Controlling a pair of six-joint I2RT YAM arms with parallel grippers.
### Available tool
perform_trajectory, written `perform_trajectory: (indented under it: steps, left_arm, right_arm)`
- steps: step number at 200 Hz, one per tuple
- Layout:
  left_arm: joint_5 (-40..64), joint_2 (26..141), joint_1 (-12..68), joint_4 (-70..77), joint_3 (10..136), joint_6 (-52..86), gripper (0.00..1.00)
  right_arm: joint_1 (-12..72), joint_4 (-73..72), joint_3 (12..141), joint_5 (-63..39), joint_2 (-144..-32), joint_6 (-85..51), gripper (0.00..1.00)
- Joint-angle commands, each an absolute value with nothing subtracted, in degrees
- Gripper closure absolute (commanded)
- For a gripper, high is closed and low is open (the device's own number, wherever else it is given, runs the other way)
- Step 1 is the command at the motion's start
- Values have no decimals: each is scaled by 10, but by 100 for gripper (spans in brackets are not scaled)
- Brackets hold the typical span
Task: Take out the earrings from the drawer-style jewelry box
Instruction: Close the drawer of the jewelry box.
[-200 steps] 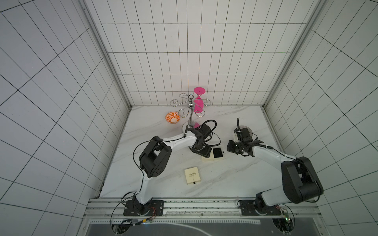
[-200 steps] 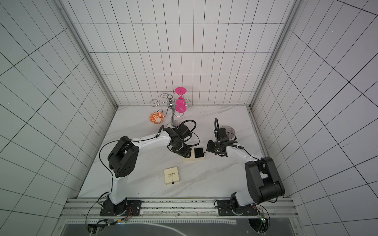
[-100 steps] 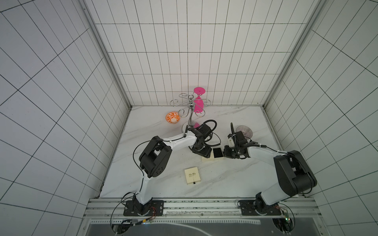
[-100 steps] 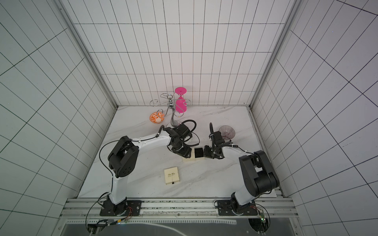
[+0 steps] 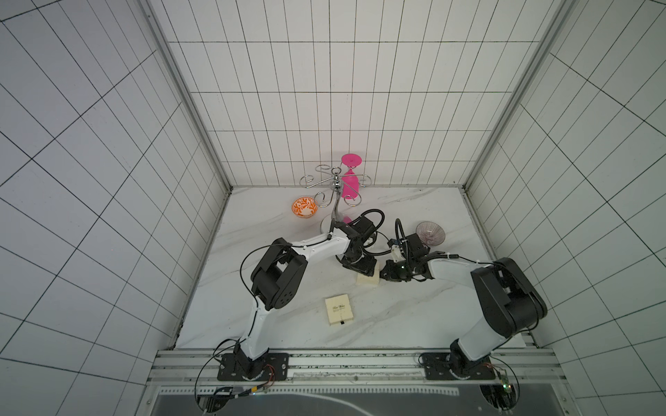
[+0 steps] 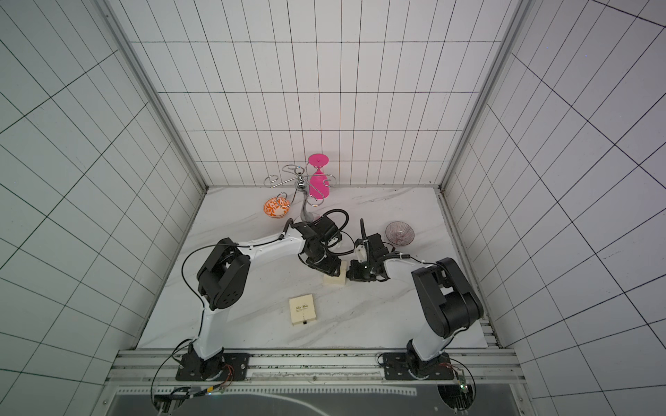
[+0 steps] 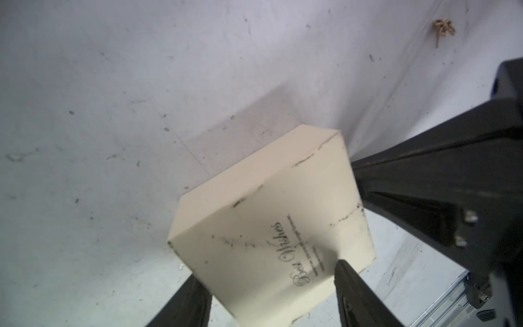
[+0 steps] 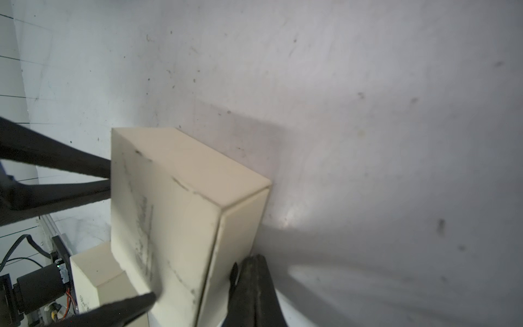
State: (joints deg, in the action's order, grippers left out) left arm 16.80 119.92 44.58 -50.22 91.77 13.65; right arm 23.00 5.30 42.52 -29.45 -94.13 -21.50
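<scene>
My left gripper (image 7: 268, 271) is shut on the cream jewelry box (image 7: 271, 203), one finger on each side wall; both top views show it at mid-table (image 5: 367, 280) (image 6: 333, 279). The box's drawer front (image 8: 240, 226) sits flush with the sleeve. My right gripper (image 8: 254, 259) is shut, and its tips rest against the foot of that drawer front. A thin black pull tab (image 8: 233, 273) shows beside the tips. One of the earrings (image 7: 444, 28), a tiny tan piece, lies on the marble away from the box. What is inside the drawer is hidden.
A second cream box (image 5: 338, 309) lies nearer the front rail. At the back stand an orange patterned bowl (image 5: 304, 208) and a chrome rack with a pink glass (image 5: 350, 183). A purple glass bowl (image 5: 430, 233) sits behind my right arm.
My right gripper has moved left up to the box. The black open drawer seen a second ago no longer shows. The left gripper has kept its hold.
</scene>
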Motion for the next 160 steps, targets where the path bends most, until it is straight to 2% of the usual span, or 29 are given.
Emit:
perform_trajectory:
  steps: [1,59,110,132,146,160]
  left_arm:
    - [192,1215,449,-487,934,131,33]
    - [169,1212,444,-473,942,140,33]
    - [138,1258,441,-478,1022,141,33]
    - [112,1267,436,-455,1030,150,33]
    - [103,1266,429,-445,1030,159,31]
    - [88,1257,427,-435,1029,159,20]
  right_arm:
    - [239,42,430,-311,-954,-206,100]
    - [239,23,441,-272,-940,-228,100]
    - [236,5,488,-248,-980,-256,100]
    - [235,-8,505,-239,-990,-272,96]
    - [235,-3,518,-225,-988,-273,91]
    - [235,5,524,-199,-976,-273,85]
